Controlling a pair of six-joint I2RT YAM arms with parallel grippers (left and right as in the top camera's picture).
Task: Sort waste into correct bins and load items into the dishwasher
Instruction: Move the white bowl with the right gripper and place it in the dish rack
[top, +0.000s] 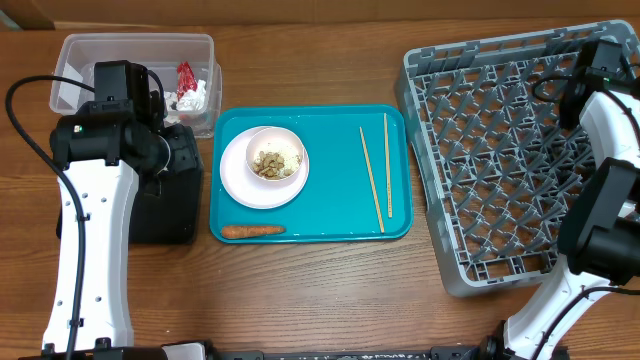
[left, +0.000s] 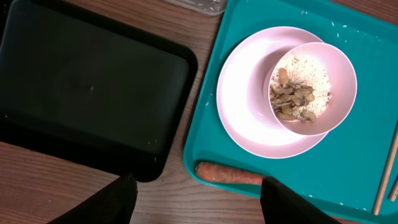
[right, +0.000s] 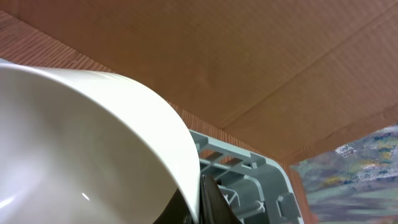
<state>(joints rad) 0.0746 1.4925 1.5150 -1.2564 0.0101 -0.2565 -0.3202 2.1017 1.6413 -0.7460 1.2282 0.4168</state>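
Observation:
My left gripper (left: 199, 202) is open and empty, above the gap between the black tray (left: 87, 87) and the teal serving tray (left: 348, 186). On the teal tray lie an orange carrot-like stick (left: 227, 174), a pale plate (left: 249, 99) holding a white bowl (left: 339, 68) of beige food scraps (left: 295, 96), and chopsticks (top: 375, 175). The clear tub (top: 75, 65) holds a red wrapper (top: 186, 78) and tissue (top: 197, 97). My right gripper (right: 202, 199) is shut on the rim of a white bowl (right: 81, 143) at the far corner of the grey dish rack (top: 500, 150).
The left arm (top: 95, 200) covers most of the black tray (top: 165, 215) in the overhead view. The right arm (top: 605, 220) lies over the rack's right side. A brown cardboard wall (right: 217, 56) stands behind the rack. Bare wood table (top: 320, 290) shows in front.

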